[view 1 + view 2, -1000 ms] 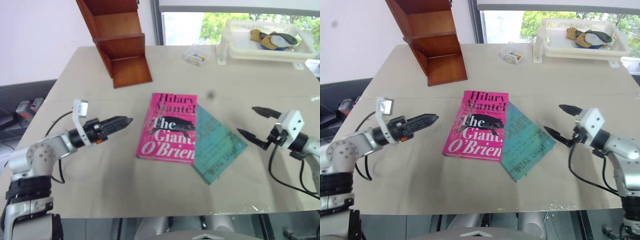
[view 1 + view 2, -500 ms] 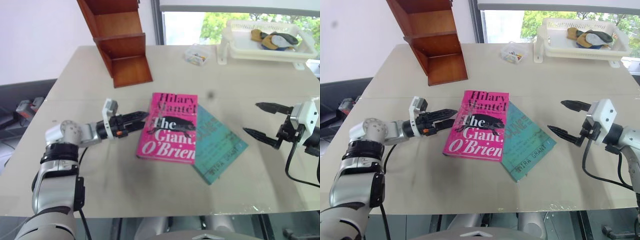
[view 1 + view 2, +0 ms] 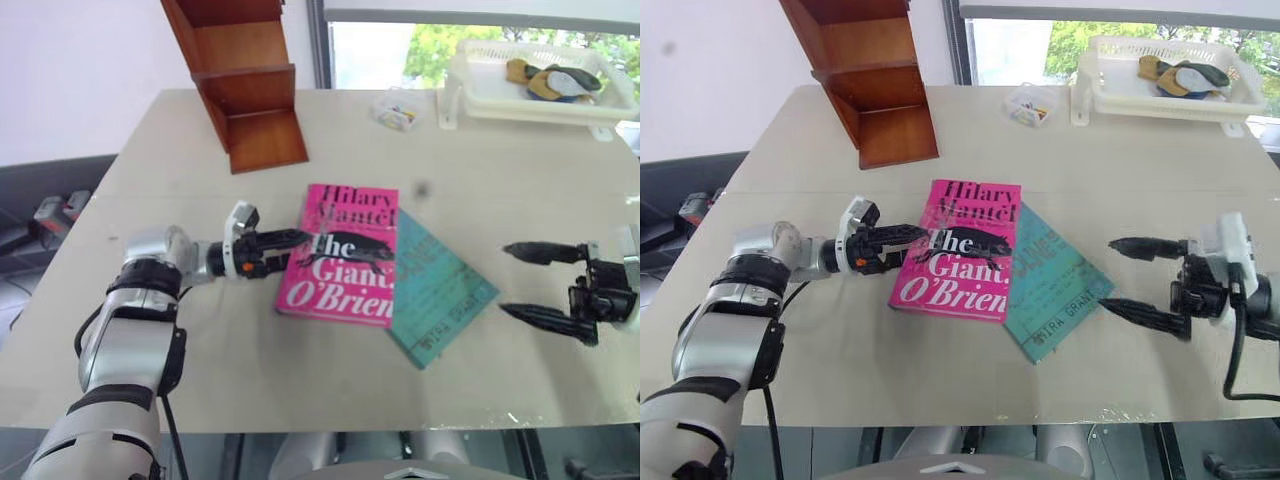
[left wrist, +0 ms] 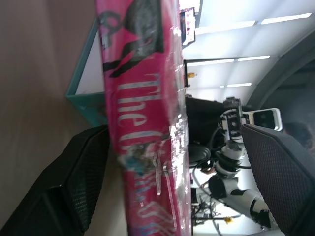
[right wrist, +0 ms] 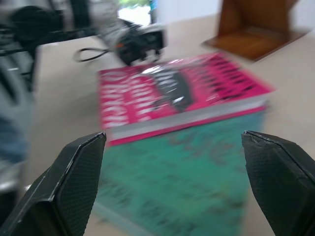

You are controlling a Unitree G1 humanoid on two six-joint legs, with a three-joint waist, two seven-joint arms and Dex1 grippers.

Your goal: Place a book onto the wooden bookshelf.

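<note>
The pink book lies flat mid-table, its right side overlapping a teal book. My left gripper is level at the pink book's left edge. Its fingers are open, and the book's edge sits between them unclamped. My right gripper hovers open to the right of the teal book, apart from both books and pointing at them. The wooden bookshelf stands at the table's far left.
A white basket tray holding a few items sits at the far right by the window. A small clear box lies to its left. Bare tabletop stretches in front of the books.
My left gripper has slid right and rolled, so its fingers now reach the pink book's left edge. My right gripper has drawn back from the teal book and rolled.
</note>
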